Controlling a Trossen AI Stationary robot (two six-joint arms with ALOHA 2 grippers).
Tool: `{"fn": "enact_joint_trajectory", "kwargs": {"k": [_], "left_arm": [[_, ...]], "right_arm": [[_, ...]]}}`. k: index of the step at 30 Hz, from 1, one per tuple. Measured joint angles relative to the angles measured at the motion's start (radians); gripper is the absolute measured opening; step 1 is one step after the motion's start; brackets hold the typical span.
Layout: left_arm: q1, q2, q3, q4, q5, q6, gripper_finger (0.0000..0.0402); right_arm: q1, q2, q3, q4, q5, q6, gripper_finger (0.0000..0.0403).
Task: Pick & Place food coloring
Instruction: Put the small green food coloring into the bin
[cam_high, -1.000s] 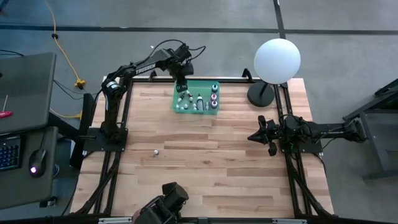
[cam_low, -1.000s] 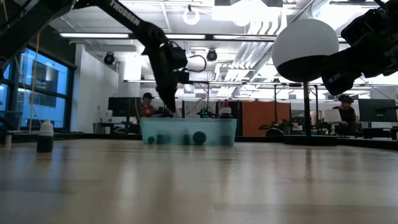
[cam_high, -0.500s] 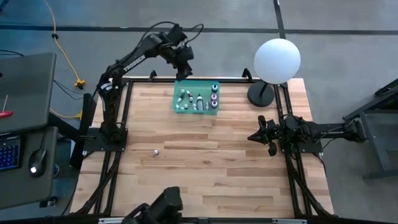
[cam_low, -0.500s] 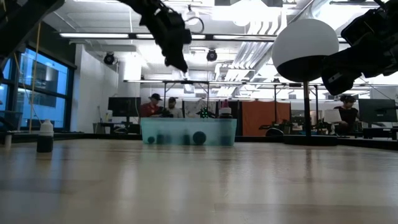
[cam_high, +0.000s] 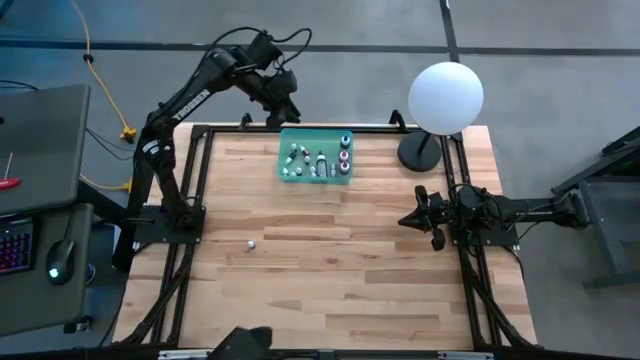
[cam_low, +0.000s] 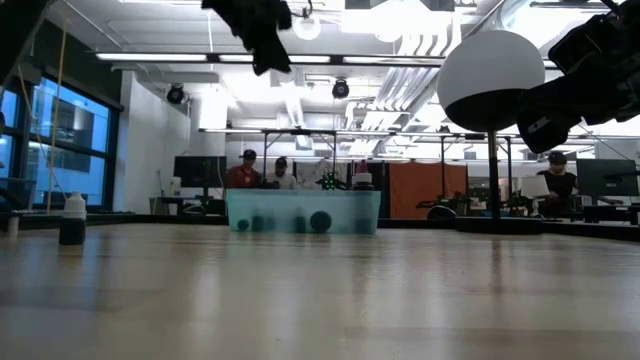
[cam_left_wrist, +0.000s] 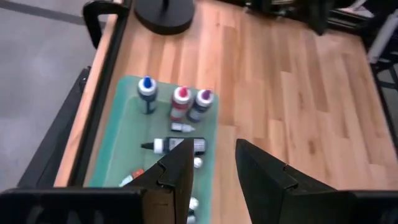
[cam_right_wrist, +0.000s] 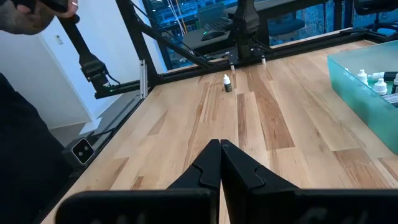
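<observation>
in the high view the left gripper hangs in the air just beyond the far edge of the table, near the green tray that holds most of the food coloring, while one small bottle stands alone on the wood, well apart from the tray; the right gripper waits at the right side of the table, beside the base of the white globe lamp. in the low view the left gripper is high above the tray and carries nothing, and the lone bottle stands upright at the left. i judge the step in hand is to fetch this last bottle, so the arm should come over it from above, straight down, and close on the body under the cap, so it does not tip. in the left wrist view the fingers are spread with an empty gap, and below them the tray shows bottles with blue and pink caps standing and others lying. in the right wrist view the fingers are pressed together on nothing, and the lone bottle stands far off. on the left arm there is white writing, and it reads trossen; the bottle labels are not readable.
</observation>
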Motion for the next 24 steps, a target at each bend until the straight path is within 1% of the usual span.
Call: {"fn": "enact_joint_trajectory", "kwargs": {"k": [5,9,14,20,22,24], "left_arm": [[-0.020,-0.081,0.000,-0.064,0.006,0.008,0.0117],[-0.047,-0.172,-0.016,-0.091,0.004,0.002,0.0117],[-0.101,-0.282,-0.064,-0.134,-0.056,-0.026,0.0117],[-0.204,-0.416,-0.182,-0.154,-0.079,-0.130,0.0117],[-0.246,-0.460,-0.245,-0.159,-0.119,-0.179,0.0117],[-0.285,-0.509,-0.320,-0.158,-0.187,-0.222,0.0117]], "right_arm": [[0.000,0.000,0.000,0.000,0.000,0.000,0.0000],[0.000,0.000,0.000,0.000,0.000,0.000,0.0000],[0.000,0.000,0.000,0.000,0.000,0.000,0.0000],[0.000,0.000,0.000,0.000,0.000,0.000,0.0000],[0.000,0.000,0.000,0.000,0.000,0.000,0.0000],[0.000,0.000,0.000,0.000,0.000,0.000,0.0000]]}}
